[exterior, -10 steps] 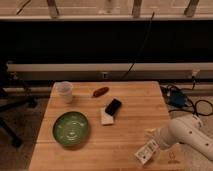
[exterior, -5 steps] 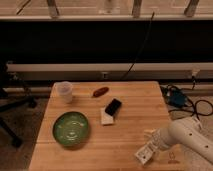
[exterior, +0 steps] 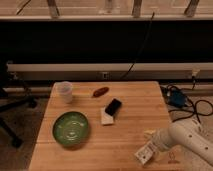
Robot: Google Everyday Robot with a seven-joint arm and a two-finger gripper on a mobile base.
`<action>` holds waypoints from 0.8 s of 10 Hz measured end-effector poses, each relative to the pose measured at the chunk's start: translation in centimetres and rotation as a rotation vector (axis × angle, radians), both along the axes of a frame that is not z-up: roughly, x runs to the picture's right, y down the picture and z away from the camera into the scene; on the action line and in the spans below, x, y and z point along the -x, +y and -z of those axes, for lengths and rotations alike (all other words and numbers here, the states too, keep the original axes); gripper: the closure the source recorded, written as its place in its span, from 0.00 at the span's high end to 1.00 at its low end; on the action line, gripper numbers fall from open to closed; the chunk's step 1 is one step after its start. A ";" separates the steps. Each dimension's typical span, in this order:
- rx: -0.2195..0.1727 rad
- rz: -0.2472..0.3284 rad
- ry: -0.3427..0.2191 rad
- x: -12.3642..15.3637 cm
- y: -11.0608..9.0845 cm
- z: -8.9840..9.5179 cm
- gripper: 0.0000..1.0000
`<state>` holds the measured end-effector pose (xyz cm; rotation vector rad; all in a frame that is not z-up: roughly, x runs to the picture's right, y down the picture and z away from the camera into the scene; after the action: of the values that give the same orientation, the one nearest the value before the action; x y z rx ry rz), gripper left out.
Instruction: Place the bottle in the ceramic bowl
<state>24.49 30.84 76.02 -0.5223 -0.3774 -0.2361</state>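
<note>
- Dark wall with a pale rail behind; wooden table (exterior: 135, 125) fills the middle.
- Arm (exterior: 187, 137), white, enters at 4 o'clock of the table.
- Bowl (exterior: 71, 128), green, at 8 o'clock; nothing in it.
- Cup (exterior: 65, 91), translucent, upright at 10 o'clock.
- Gripper (exterior: 145, 153), over the table edge at 5 o'clock; claw released, grasping nothing; well apart from bottle and bowl.
- Black item (exterior: 114, 106), flat, at centre.
- Bottle (exterior: 106, 118), judged to be the pale piece lying at centre, touching the black item, at 2 o'clock from the bowl; blurred, not certain.
- Reddish item (exterior: 100, 91), at 12 o'clock.
- Change: none over the last second; arm, gripper and goods sit as before. Judgement: reach not begun, whole task outstanding.
</note>
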 end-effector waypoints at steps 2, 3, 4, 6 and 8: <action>-0.010 0.001 -0.008 0.1 0.1 -0.2 0.80; -0.015 0.001 -0.011 0.1 0.1 -0.2 0.80; -0.014 0.002 -0.011 0.1 0.1 -0.2 0.80; -0.012 0.004 -0.011 0.0 0.2 -0.1 0.80; -0.011 0.004 -0.011 0.0 0.2 -0.1 0.80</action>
<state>24.47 31.04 76.14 -0.5112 -0.3854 -0.2446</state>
